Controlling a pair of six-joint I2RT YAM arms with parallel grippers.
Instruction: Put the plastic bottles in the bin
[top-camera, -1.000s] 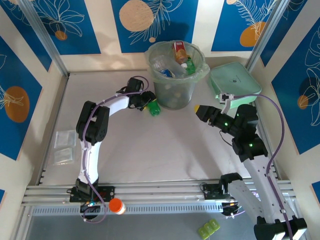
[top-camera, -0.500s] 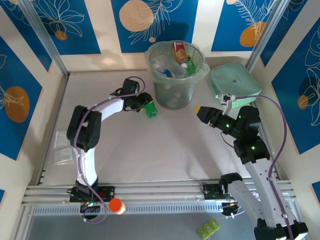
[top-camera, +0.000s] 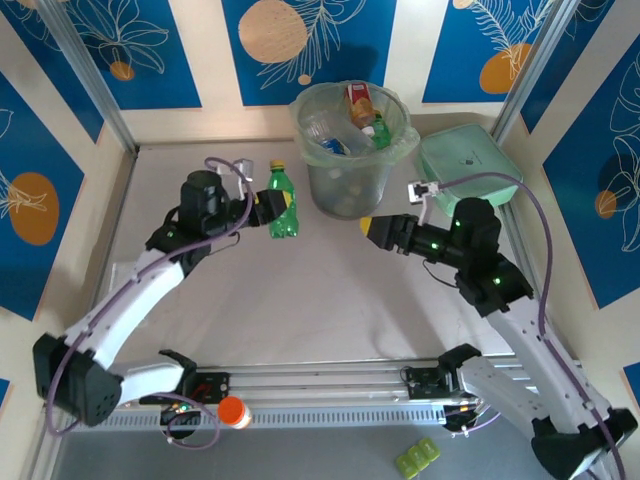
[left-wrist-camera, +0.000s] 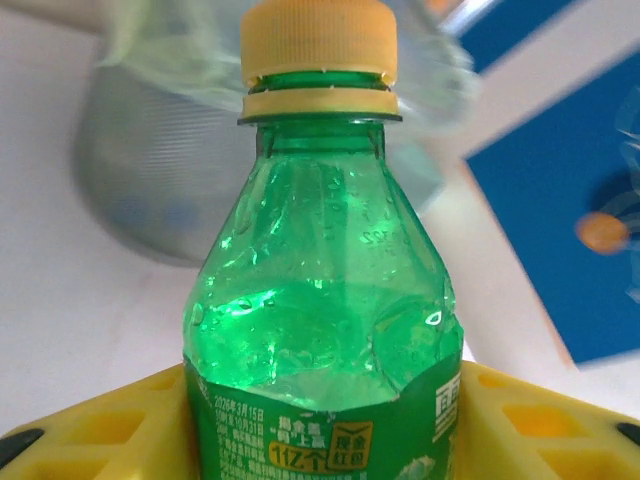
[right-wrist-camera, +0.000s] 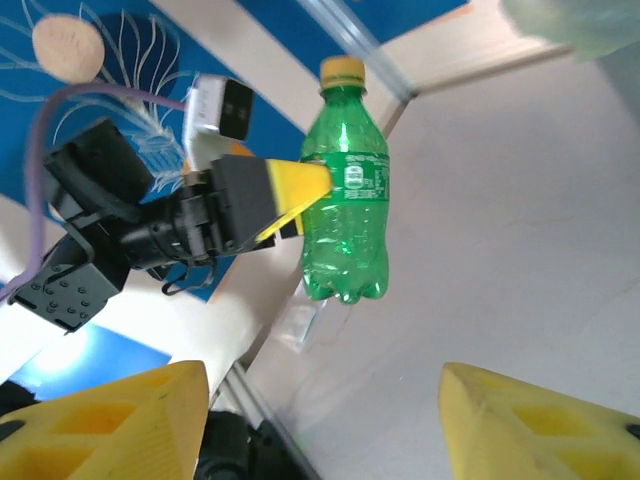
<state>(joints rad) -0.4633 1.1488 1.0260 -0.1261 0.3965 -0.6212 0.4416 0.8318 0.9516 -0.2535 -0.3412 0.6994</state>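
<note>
The left tool (top-camera: 270, 207) pinches a green bottle (top-camera: 283, 203) upright above the surface's far edge, just left of the bin (top-camera: 350, 190), likely to hand it over, while the right tool (top-camera: 372, 228) hovers spread, empty.

The left arm (top-camera: 130, 305) reaches forward, and the left tool (top-camera: 272, 208) grips a green bottle (top-camera: 284, 215) upright between its fingers. The right arm (top-camera: 480, 255) bends at the elbow; the right tool (top-camera: 368, 228) points toward the left tool, jaws apart and empty
</note>
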